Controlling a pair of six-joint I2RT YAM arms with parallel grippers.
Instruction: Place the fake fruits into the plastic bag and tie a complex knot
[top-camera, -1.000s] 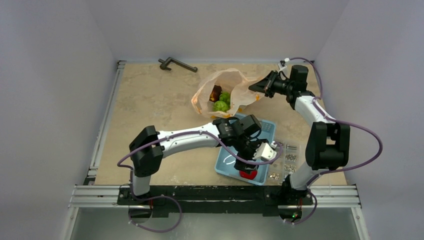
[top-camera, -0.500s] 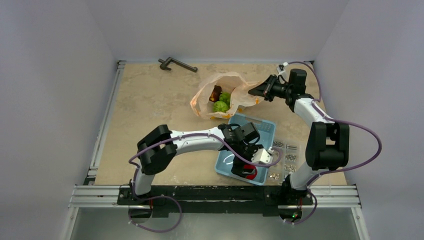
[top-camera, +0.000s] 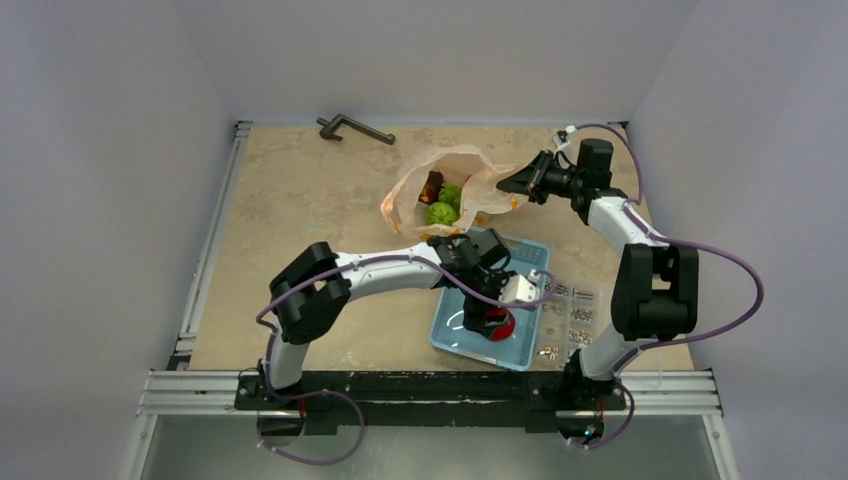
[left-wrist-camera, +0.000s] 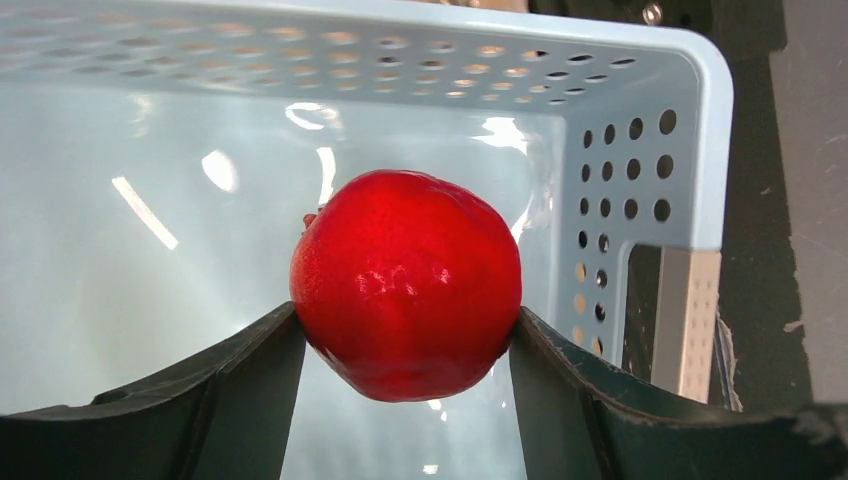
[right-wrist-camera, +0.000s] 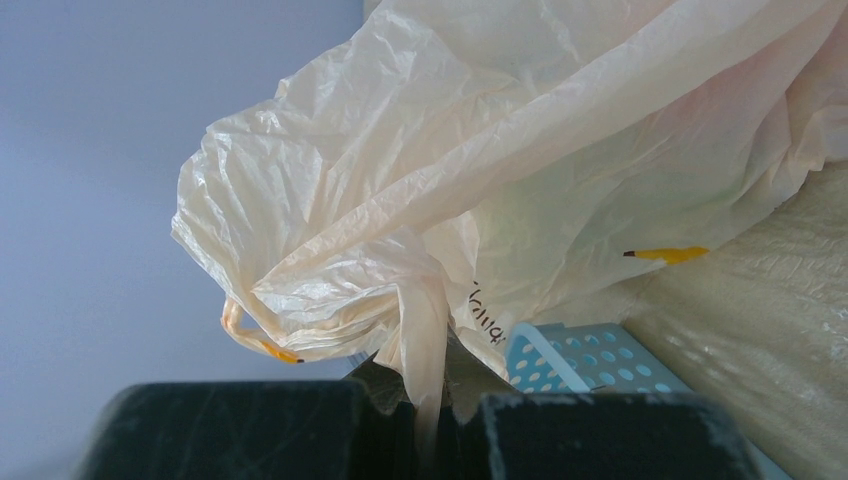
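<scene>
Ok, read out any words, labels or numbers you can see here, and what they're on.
On the plastic bag, a short dark print beside the pinched handle: too crumpled to read.
On the red fruit and the blue basket: none.
</scene>
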